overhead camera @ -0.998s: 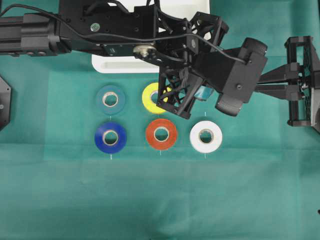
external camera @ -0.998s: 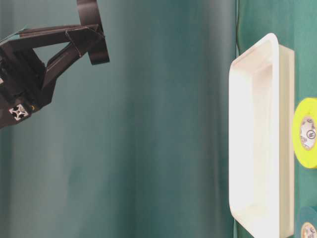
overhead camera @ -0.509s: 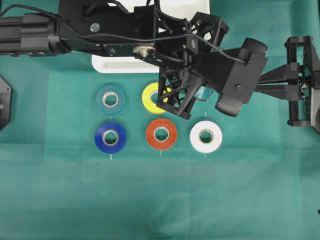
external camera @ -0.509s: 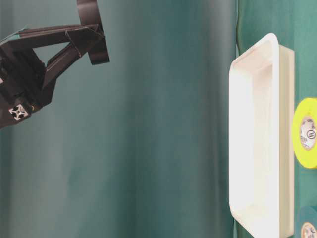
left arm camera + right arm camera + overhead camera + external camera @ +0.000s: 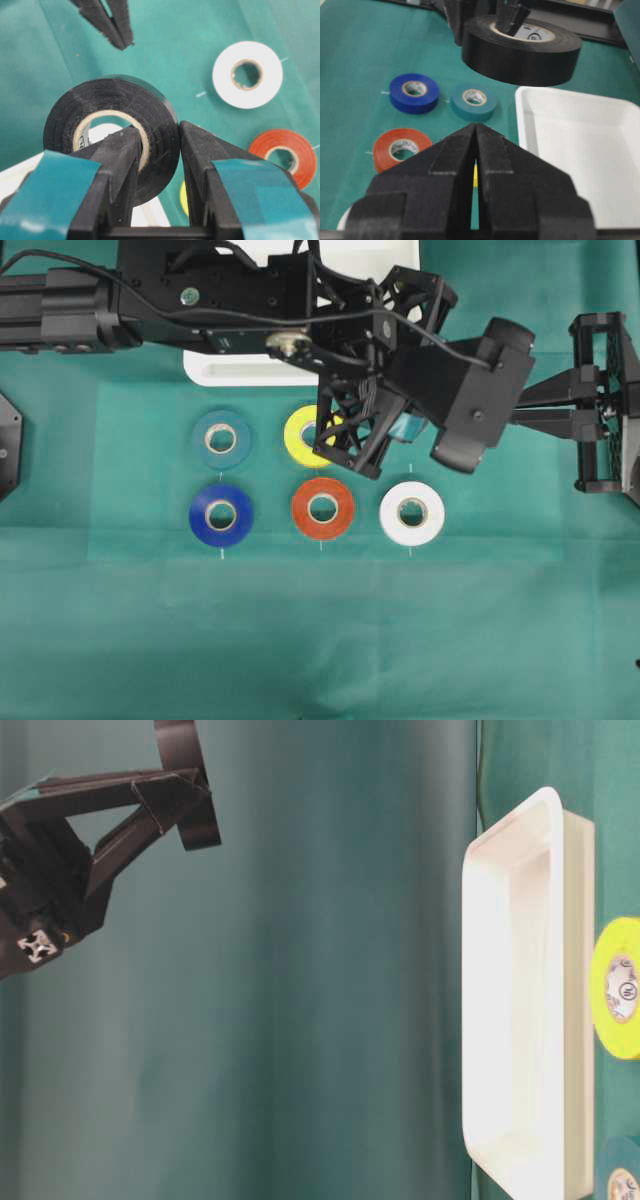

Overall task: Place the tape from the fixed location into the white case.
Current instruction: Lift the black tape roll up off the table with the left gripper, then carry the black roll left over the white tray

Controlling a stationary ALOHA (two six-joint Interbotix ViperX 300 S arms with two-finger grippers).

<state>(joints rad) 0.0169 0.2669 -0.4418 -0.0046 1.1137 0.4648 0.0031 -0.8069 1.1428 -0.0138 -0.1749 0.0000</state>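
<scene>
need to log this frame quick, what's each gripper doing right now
Left gripper: shut on the black tape, one finger through its core.
Right gripper: shut, holding nothing.

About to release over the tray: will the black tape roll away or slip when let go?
The black tape looks stiff; the left gripper pinches its wall without denting it. Held nearly flat, it will probably land flat; on edge it could roll, though the white case rim should contain it.

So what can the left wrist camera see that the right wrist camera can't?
Only the left wrist view shows the whole white roll. Only the right wrist view shows the blue roll, the teal roll and the shut right gripper. Both show the black tape, the red roll and the white case.
</scene>
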